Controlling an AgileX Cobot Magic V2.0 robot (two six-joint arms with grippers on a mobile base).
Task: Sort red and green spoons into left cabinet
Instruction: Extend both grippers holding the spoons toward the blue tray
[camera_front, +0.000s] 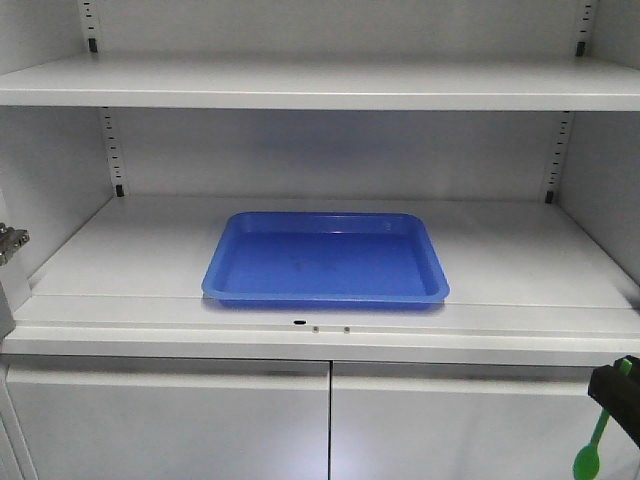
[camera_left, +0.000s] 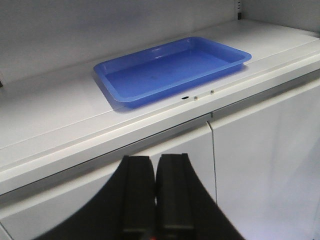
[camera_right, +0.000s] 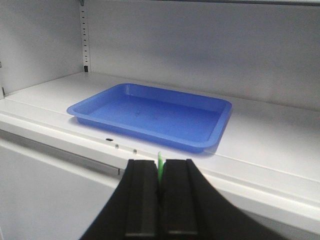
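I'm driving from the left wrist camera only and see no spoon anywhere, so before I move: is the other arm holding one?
Observer: Yes. The right gripper is shut on the green spoon, whose bowl hangs down below it.
Operator: Is that arm over the tray?
Observer: No. In the front view it sits at the lower right edge, below the cabinet shelf and in front of the doors, off to the side of the blue tray.
Operator: And the red spoon?
Observer: Just a bit of red shows between the left gripper's fingers, at the bottom edge of the left wrist view.
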